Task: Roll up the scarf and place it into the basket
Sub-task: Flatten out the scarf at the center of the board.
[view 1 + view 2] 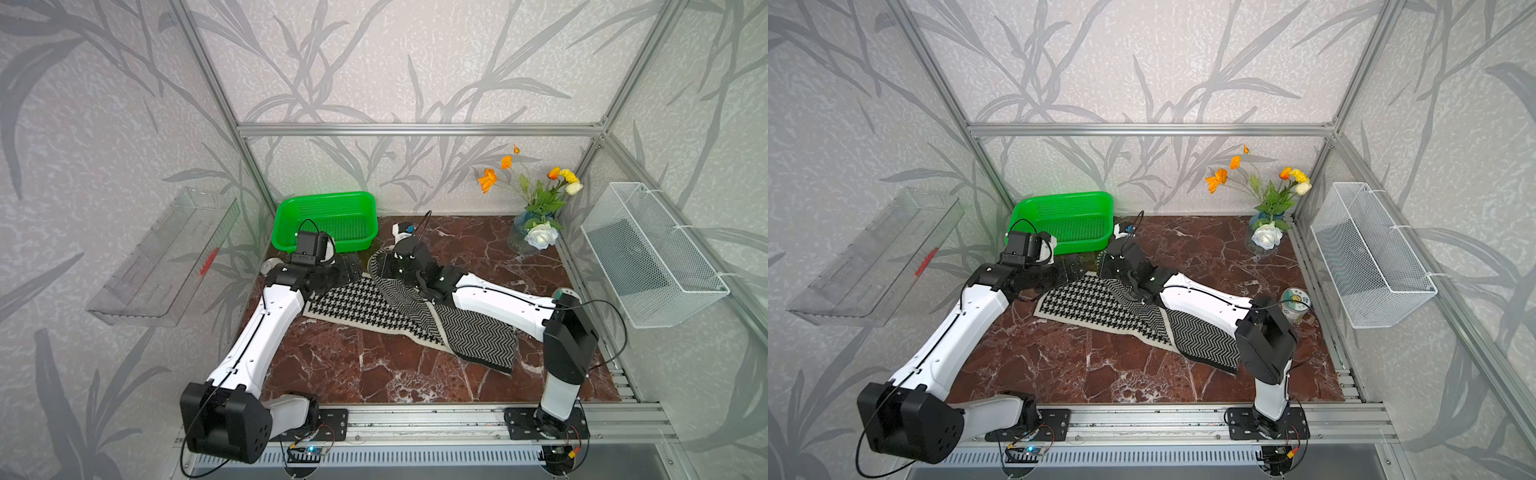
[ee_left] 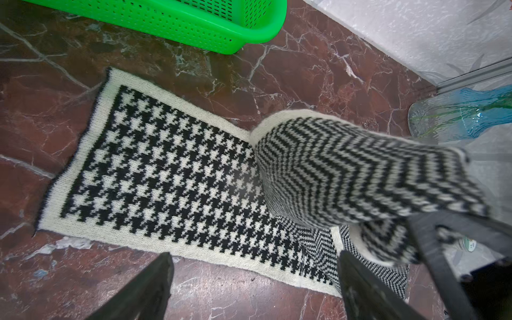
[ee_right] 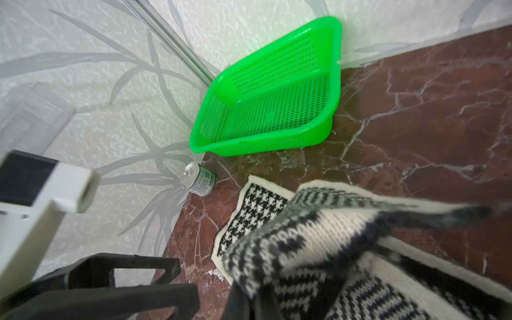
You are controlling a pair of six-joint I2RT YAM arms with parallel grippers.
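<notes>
On the red-brown marble-patterned bench (image 1: 365, 374), the long black-and-white knit scarf (image 1: 478, 336) lies with its herringbone end nearest, at the right, and its houndstooth end flat further left. Beyond that, the right gripper (image 1: 388, 266) is clenched on a lifted fold of the scarf, herringbone side out. The left gripper (image 2: 255, 260) hovers released, jaws wide, over the houndstooth end's edge. The bright green perforated plastic basket (image 1: 332, 208) stands in the far left corner, apart from the scarf.
</notes>
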